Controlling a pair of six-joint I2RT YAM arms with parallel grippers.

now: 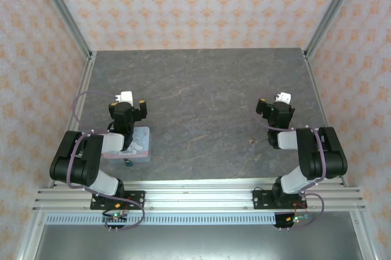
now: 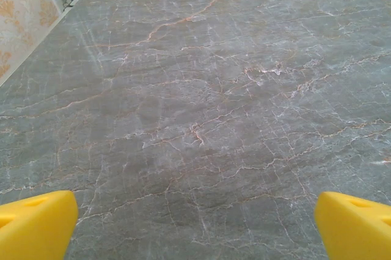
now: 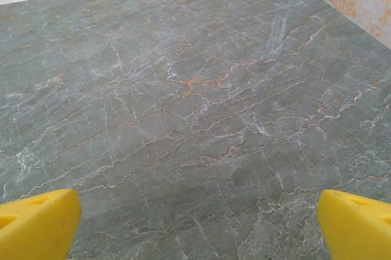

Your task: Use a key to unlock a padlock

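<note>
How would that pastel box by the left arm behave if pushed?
The pastel box lies flat and low, so it would probably slide, not tip or roll. The table looks smooth, so it may skid easily.

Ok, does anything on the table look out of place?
Nothing spilled or damaged. The tin sits partly under the left arm, a dark bit, likely the padlock, at its near edge. A speck, maybe the key, lies near the right arm.

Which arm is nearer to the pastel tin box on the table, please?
Left. The left arm reaches over the tin box, hiding part of it; the right arm stands well away across the table.
</note>
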